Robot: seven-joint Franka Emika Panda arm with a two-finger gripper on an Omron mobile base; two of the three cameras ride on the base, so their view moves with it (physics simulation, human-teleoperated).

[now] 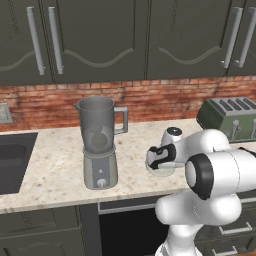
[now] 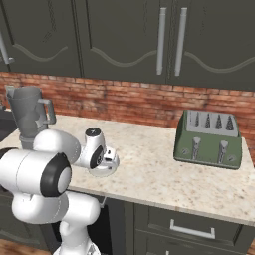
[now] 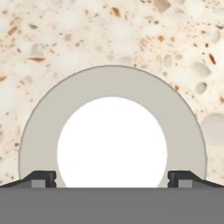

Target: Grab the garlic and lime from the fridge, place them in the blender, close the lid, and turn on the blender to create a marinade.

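Observation:
The blender [image 1: 100,145] stands on the counter with its smoky jug uncovered, and it sits at the far left in the right base view [image 2: 30,117]. To its right the lid [image 1: 161,171] [image 2: 105,168], a round pale disc, lies flat on the counter. My gripper [image 1: 159,164] [image 2: 104,160] hangs just above it, pointing down. In the hand view the lid [image 3: 112,85] lies directly under the gripper [image 3: 112,177], whose open fingertips [image 3: 43,178] stand wide at either side of the disc. The garlic and the lime show dimly inside the jug; the fridge is out of view.
A green toaster [image 1: 232,117] [image 2: 209,139] stands at the right of the counter against the brick wall. A dark sink [image 1: 12,160] is set in at the left. Dark cupboards with bar handles [image 1: 55,40] hang above.

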